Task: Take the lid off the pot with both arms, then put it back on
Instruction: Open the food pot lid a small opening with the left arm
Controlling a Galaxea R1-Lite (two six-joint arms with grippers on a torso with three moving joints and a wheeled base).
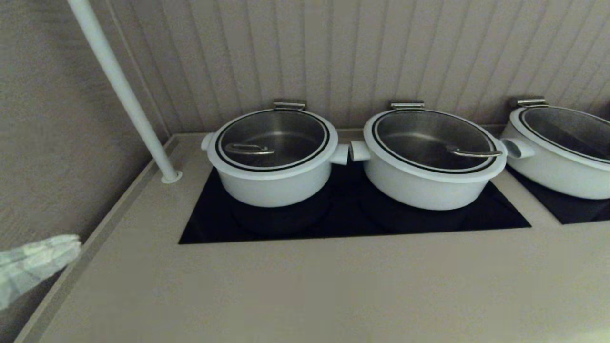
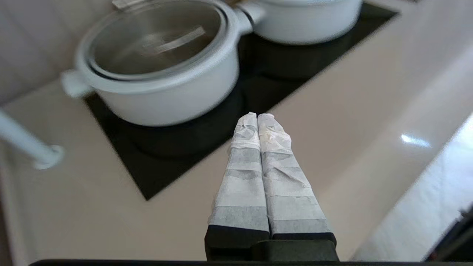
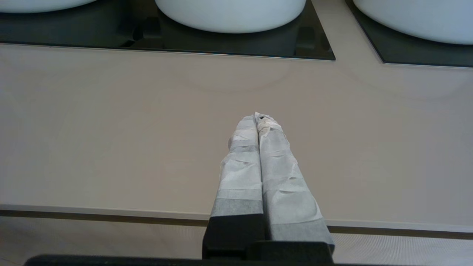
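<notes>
Pot: the pot is round, white and straight-sided, and stands at the left end of a black cooktop panel set into a beige counter.
Lid: the lid sits closed on the pot, with a white rim, a thin black ring and a slim steel handle lying within the glass.
Neighbouring pot: a wider white pot with its own glass lid stands just beside the pot on the same panel; their stubby side handles nearly meet.
Third pot: another wide white pot stands farther right on a separate black panel.
Pole: a white pole rises at a slant from the counter's back left corner, near the pot's left handle.
Wall: a ribbed pale wall runs close behind all the pots.
Left gripper: the left gripper hovers above the counter in front of the pot, its white-wrapped fingers pressed together and holding nothing.
Right gripper: the right gripper hangs over the bare counter near its front edge, well short of the pots, fingers likewise together and empty.
</notes>
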